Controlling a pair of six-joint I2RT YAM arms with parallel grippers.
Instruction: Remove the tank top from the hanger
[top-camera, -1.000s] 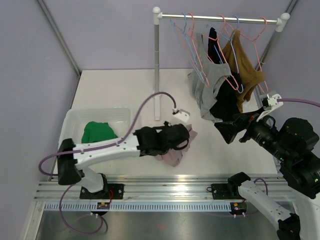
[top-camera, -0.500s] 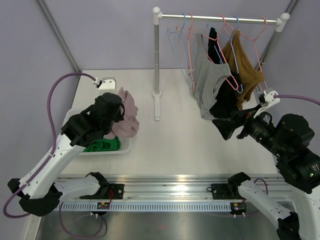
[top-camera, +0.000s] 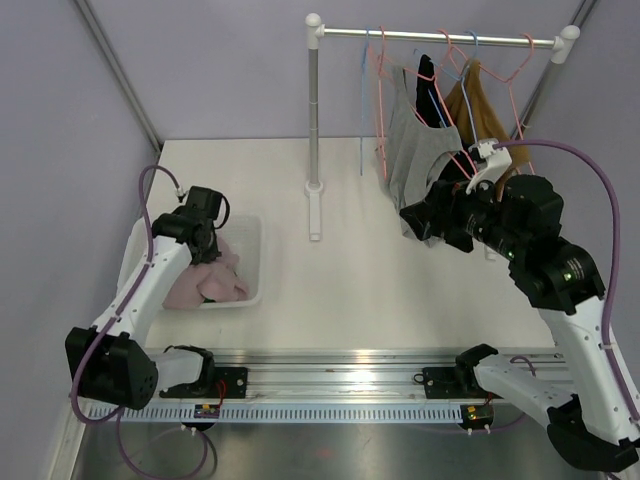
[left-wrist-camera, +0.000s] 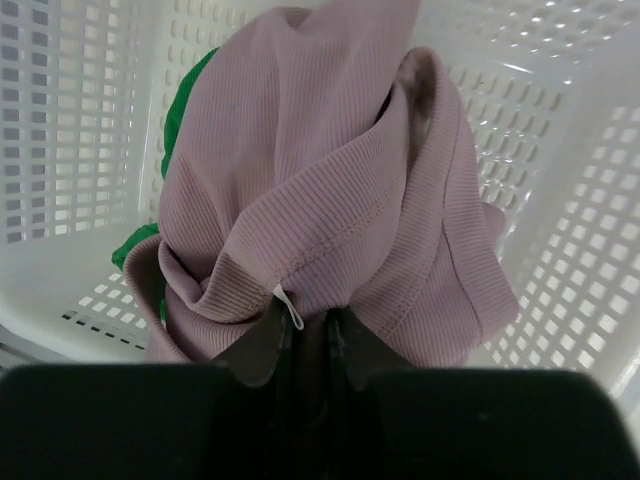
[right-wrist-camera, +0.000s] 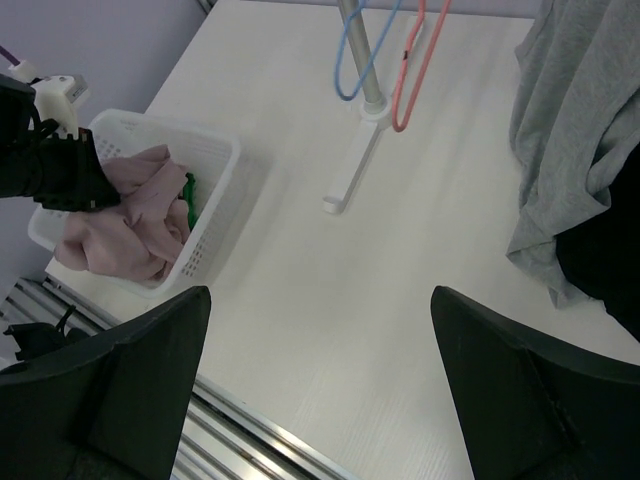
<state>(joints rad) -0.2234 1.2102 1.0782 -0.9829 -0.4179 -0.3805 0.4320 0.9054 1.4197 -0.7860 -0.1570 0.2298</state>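
A white perforated plastic basket (top-camera: 254, 262) sits at the left of the pale worktop (top-camera: 330, 290). Inside it, a ribbed mauve-pink tank top (left-wrist-camera: 330, 190) lies bunched over a green garment (left-wrist-camera: 183, 100). Its heap lies mostly in the near half of the basket, and it is on no hanger. The left gripper (left-wrist-camera: 310, 322) is pinched together on a fold of it. Further right, a grey tank top (top-camera: 410, 150) hangs lengthwise, straps up, from a pink wire hanger (top-camera: 381, 90) on the metal rail (top-camera: 440, 37). The right gripper (top-camera: 418, 224) is near its lower hem, jaws spread wide and holding nothing.
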